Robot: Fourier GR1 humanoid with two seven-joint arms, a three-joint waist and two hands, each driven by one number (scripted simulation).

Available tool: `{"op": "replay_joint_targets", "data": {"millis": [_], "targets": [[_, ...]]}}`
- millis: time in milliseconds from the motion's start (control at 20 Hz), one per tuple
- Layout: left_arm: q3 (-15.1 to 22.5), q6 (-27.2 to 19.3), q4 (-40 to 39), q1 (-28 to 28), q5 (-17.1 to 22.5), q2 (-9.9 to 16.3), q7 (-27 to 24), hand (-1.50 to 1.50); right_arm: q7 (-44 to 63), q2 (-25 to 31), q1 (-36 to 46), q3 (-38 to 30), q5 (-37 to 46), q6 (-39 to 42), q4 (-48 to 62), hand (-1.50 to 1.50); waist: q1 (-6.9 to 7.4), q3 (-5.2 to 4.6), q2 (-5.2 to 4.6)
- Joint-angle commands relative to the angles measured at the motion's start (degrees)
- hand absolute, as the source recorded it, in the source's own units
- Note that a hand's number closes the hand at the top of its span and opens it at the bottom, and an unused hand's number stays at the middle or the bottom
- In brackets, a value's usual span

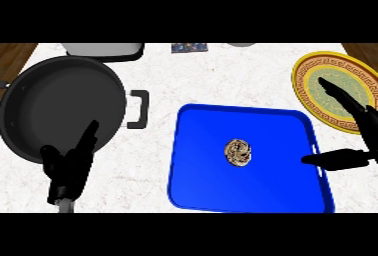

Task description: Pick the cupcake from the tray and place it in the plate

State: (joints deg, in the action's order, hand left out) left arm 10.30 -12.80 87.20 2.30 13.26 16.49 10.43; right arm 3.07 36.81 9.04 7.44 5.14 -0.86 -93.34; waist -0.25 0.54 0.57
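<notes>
- The cupcake point(238, 152) sits by itself near the middle of the blue tray point(199, 190), seen from straight above so that only its brownish, patterned top shows; nothing is touching it.
- The tray lies on the white marbled counter point(214, 75), toward the near right, and one of its side handles shows at its right edge.
- The plate point(306, 80), yellow with a dark red patterned band and a pale green centre, rests at the far right of the counter, just beyond the tray's far right corner and apart from it.
- The right hand point(353, 150) comes in from the right edge and is spread wide: straight fingers point(336, 95) stretch up and leftward over the plate, while the thumb point(321, 160) points left over the tray's right rim. It holds nothing, and the cupcake lies well to its left.
- The left hand point(68, 167) shows at the near left, open and still, its fingers pointing away over the near rim of a large black pan point(44, 95).
- The pan fills the left side of the counter, with a loop handle on its right side facing the tray.
- At the far edge a grey pot point(103, 49) is partly cut off, and to its right lies a small dark patterned item that I cannot make out.
</notes>
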Motion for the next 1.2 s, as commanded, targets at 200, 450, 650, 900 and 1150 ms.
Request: {"op": "replay_joint_targets", "data": {"millis": [200,450,650,900,1150], "targets": [[2.0,3.1,-3.9,-0.3,1.2,-3.1,0.3,0.0,20.7,2.3,3.2,7.0,5.8,5.7,-10.3,-1.5,-0.1,-0.67,-0.5],[1.3,5.0,-5.7,0.1,0.8,-3.4,-2.8,0.0,22.9,-5.6,4.4,13.5,14.4,1.5,-6.0,-1.5,0.49,-0.59,-0.69],[1.4,4.2,-5.0,0.4,0.6,-4.2,-0.8,0.0,30.2,-9.1,6.4,18.4,19.7,1.9,-6.6,-1.5,0.63,-0.6,-0.67],[2.4,2.5,-4.0,-1.9,-1.4,-5.4,2.6,0.0,31.9,-12.4,5.7,20.1,18.9,4.8,-5.1,-1.5,0.29,-0.55,-0.66],[0.0,4.2,-5.2,-3.2,-1.0,-4.8,1.8,0.0,30.3,-15.0,5.7,19.6,20.4,5.0,-3.5,-1.5,0.13,-0.55,-0.62]]}}
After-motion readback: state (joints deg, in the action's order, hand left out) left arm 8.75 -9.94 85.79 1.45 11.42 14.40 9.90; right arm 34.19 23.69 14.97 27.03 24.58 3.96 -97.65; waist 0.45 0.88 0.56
